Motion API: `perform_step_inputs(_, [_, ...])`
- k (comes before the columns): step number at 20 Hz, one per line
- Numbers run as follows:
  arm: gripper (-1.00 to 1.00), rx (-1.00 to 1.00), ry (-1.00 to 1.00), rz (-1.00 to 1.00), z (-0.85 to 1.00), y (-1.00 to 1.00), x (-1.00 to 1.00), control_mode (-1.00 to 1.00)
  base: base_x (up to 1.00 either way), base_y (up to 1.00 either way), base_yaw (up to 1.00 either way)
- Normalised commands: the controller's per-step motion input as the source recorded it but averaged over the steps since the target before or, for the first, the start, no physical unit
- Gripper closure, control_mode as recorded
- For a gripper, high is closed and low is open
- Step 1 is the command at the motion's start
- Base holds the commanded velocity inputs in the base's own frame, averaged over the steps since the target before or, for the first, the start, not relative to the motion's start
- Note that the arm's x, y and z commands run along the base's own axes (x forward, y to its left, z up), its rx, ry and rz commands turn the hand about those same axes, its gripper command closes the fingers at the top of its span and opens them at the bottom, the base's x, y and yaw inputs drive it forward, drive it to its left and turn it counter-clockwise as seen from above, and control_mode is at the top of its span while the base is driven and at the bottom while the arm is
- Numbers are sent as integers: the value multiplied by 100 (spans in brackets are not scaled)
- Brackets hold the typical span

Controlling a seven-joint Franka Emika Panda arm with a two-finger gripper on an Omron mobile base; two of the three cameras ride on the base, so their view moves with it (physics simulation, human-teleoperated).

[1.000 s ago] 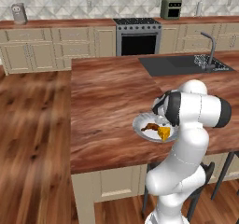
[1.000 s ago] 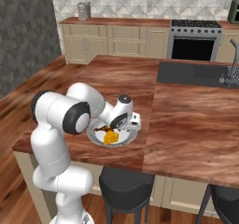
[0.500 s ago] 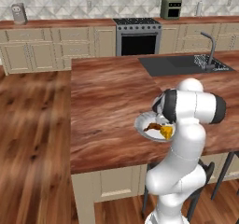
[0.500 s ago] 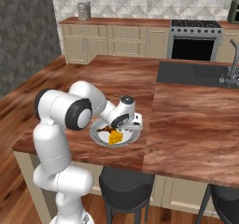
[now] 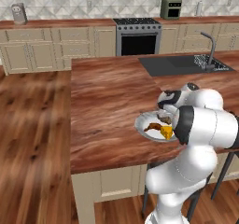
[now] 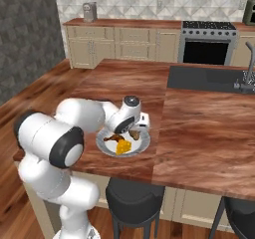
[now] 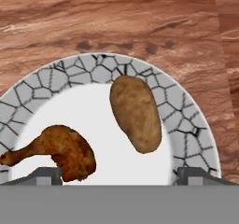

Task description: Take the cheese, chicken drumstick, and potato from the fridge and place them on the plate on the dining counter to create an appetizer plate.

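Note:
The round pale plate (image 5: 142, 123) (image 6: 105, 144) (image 7: 93, 69) lies near the front edge of the dining counter (image 5: 107, 101) (image 6: 199, 133) (image 7: 116, 17). On it rest the tan potato (image 5: 164, 119) (image 6: 134, 132) (image 7: 135, 113), the dark chicken drumstick (image 5: 151, 127) (image 6: 115, 138) (image 7: 65, 150) and the yellow cheese (image 5: 166, 132) (image 6: 123, 147). My gripper (image 5: 163, 115) (image 6: 133, 127) (image 7: 119, 174) hangs just above the plate, open, its fingertips (image 7: 44, 174) wide apart. The potato lies free between and ahead of them. The fridge is out of view.
A dark inset sink (image 5: 182, 64) (image 6: 209, 78) with a faucet (image 5: 210, 48) sits at the counter's far right. The stove (image 5: 137, 38) (image 6: 206, 46) stands at the back wall. Dark stools (image 6: 137, 203) stand under the counter's near edge.
The jaws have spread wide and let go of the potato, which now lies on the plate beside the drumstick. The elbow has swung back and down.

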Motion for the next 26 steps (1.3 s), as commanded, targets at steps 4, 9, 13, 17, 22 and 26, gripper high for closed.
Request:
perform_step_inputs(4, [-100,-1,-7,0,100,53,-62,-100,0,0,0])
perform_step_inputs(9, [-100,-1,0,-2,94,54,-99,-100,0,0,0])
perform_step_inputs(13, [-100,0,0,-8,71,36,-100,-100,0,0,0])
perform_step_inputs(17, [-100,0,0,-13,57,12,-100,-100,0,0,0])
perform_step_inputs(22, [-100,0,0,-17,43,0,-100,-100,0,0,0])
perform_step_inputs(26, [-100,0,0,-16,48,0,-100,-100,0,0,0])
